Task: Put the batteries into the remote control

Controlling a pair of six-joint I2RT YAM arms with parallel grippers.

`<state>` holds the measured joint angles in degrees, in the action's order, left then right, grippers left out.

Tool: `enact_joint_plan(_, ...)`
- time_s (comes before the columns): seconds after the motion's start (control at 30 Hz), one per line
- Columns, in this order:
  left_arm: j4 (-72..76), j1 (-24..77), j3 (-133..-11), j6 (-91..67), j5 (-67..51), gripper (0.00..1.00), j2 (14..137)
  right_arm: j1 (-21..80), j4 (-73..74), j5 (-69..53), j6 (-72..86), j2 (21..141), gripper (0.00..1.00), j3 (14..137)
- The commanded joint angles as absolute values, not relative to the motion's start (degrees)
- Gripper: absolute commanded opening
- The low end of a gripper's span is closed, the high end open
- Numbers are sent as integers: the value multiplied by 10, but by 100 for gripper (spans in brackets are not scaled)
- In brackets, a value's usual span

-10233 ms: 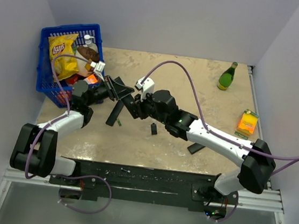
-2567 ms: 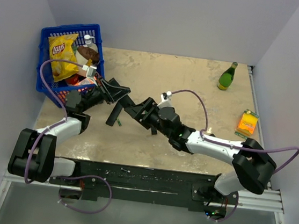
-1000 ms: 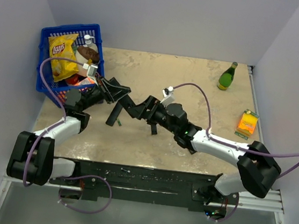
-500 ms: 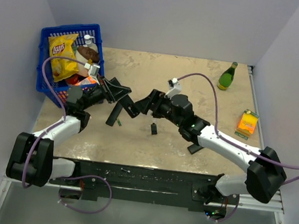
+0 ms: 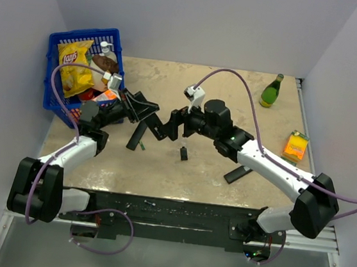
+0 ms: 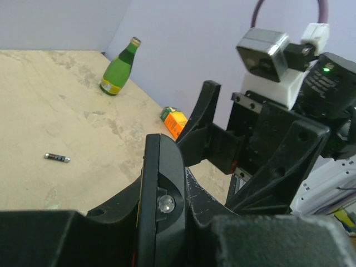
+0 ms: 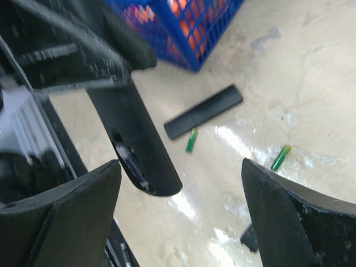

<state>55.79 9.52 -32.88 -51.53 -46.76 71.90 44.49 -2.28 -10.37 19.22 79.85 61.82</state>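
Note:
My left gripper (image 5: 134,108) is shut on the remote control (image 5: 156,124), a slim black bar held clear of the table. In the left wrist view the remote control (image 6: 161,189) stands edge-on between the fingers (image 6: 239,239). Seen from the right wrist, the remote control (image 7: 133,130) has its battery compartment (image 7: 129,159) open, with a pale slim shape inside. My right gripper (image 5: 172,124) hangs open just beyond the remote's free end, and in its own view the right gripper (image 7: 181,167) holds nothing. Two green batteries (image 7: 191,140) (image 7: 280,157) lie on the table. Another battery (image 6: 57,158) lies alone.
A second black remote (image 5: 137,135) lies below the held one, a small black cover (image 5: 183,153) beside it, and a third remote (image 5: 237,174) lies further right. A blue basket (image 5: 51,87) of snacks stands at the back left. A green bottle (image 5: 272,90) and an orange box (image 5: 295,147) stand on the right.
My right gripper has opened near the remote's end. The left gripper and the remote have not moved.

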Motion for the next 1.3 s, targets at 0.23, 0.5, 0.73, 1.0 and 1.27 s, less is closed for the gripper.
enact_joint_plan(0.23,680,113,-366,-533,-540,0,729,442,17,-270,44,811,85,657)
enact_joint_plan(0.5,697,127,-371,-534,-557,0,731,441,10,-300,47,817,73,666)
enact_joint_plan(0.73,700,134,-372,-531,-562,0,731,439,3,-310,59,825,62,671)
enact_joint_plan(1.0,702,140,-370,-529,-561,0,731,439,2,-311,62,838,50,667)
enact_joint_plan(1.27,708,153,-372,-523,-570,0,728,439,3,-296,74,849,1,668)
